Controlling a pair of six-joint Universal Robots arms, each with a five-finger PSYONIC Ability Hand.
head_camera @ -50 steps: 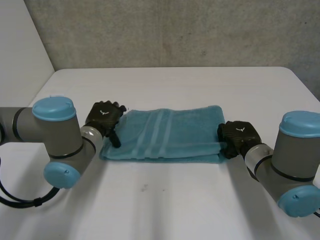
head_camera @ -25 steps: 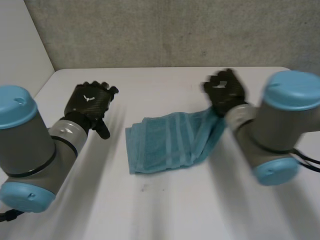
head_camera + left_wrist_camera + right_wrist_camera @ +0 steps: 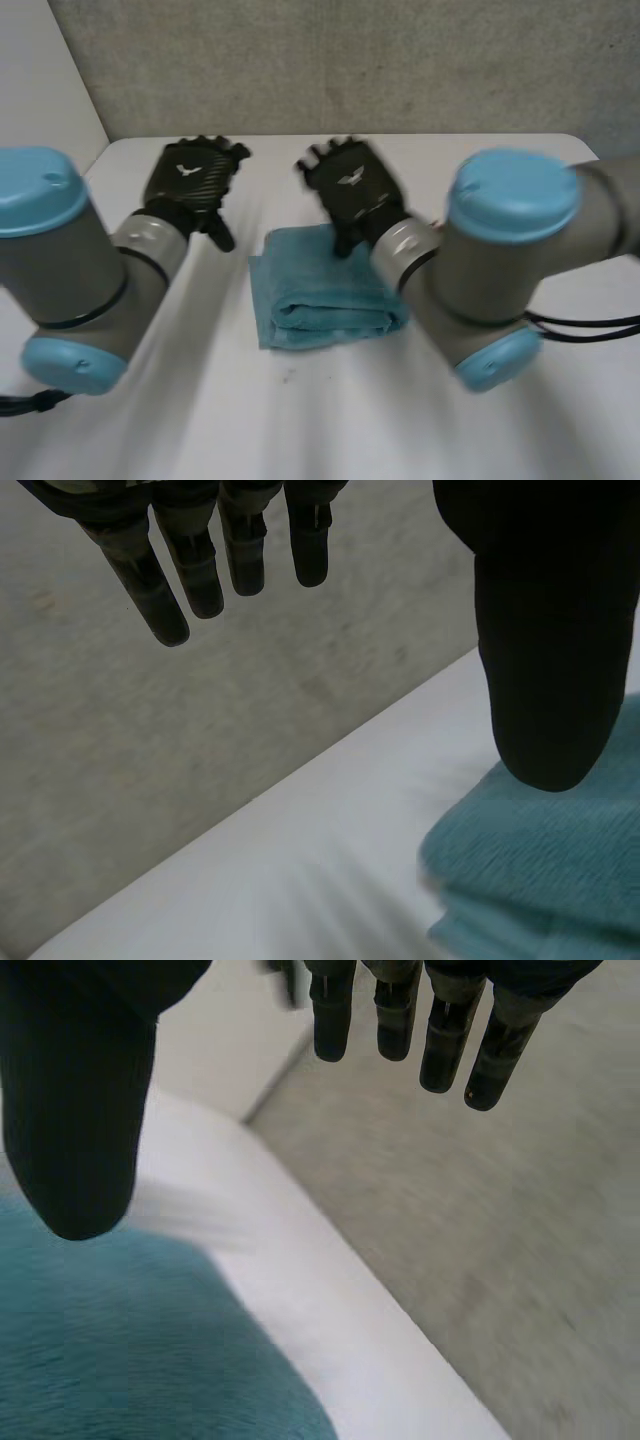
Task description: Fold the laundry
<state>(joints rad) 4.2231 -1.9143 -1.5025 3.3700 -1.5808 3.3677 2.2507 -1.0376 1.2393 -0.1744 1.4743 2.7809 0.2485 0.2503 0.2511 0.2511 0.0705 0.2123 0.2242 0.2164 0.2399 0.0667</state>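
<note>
Overhead, the head view shows a white counter (image 3: 300, 420) set against a grey wall (image 3: 350, 60). A teal towel (image 3: 320, 300) lies near the middle of the counter, folded into a compact, thick rectangle with a rolled fold along its near edge. The left robot hand (image 3: 195, 185), black, is raised beside the towel on the robot's left and clear of the cloth. Its fingers are relaxed and apart and hold nothing. The right robot hand (image 3: 350, 190) hangs over the towel's far edge with its thumb pointing down toward the cloth; whether it touches the cloth cannot be told. The right arm (image 3: 480, 270), grey with a light-blue cap, crosses in front and covers the towel's right side.

Next, the left wrist view looks along the left palm. Its fingers (image 3: 190, 570) are straight and spread, and its thumb (image 3: 545, 680) is well apart from them, with nothing between. The teal towel (image 3: 540, 870) lies on the white counter (image 3: 300, 860) below the thumb, with the grey wall beyond.

Lastly, the right wrist view looks along the right palm. Its fingers (image 3: 440, 1030) are straight and spread, and its thumb (image 3: 75, 1110) stands apart from them, gripping nothing. The towel (image 3: 120, 1360) lies under the thumb, beside a strip of bare counter (image 3: 330, 1310).
</note>
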